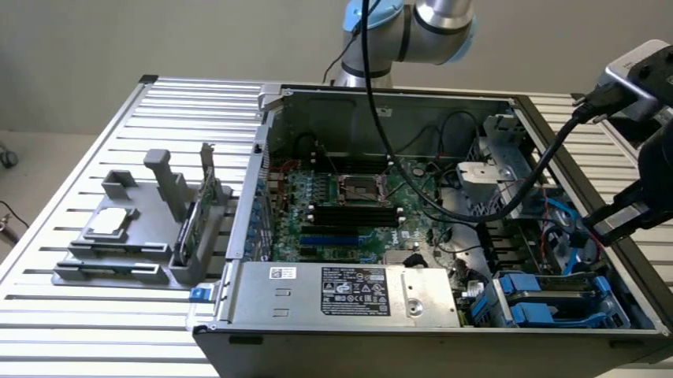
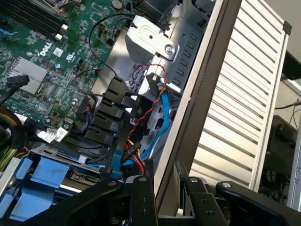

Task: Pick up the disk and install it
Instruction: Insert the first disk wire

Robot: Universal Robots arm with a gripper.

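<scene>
Hovering at the edge of the case, my gripper stands released (nothing between its fingers). The disk sits inside the case.

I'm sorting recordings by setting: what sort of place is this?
Probably a robotics lab bench: an open computer case on a slatted metal table, a robot arm above, a grey parts fixture alongside.

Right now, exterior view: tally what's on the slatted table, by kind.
open computer case: 1
grey holder: 1
silver chip, lying on the holder: 1
upright green card, standing in the holder: 1
Total: 4
</scene>
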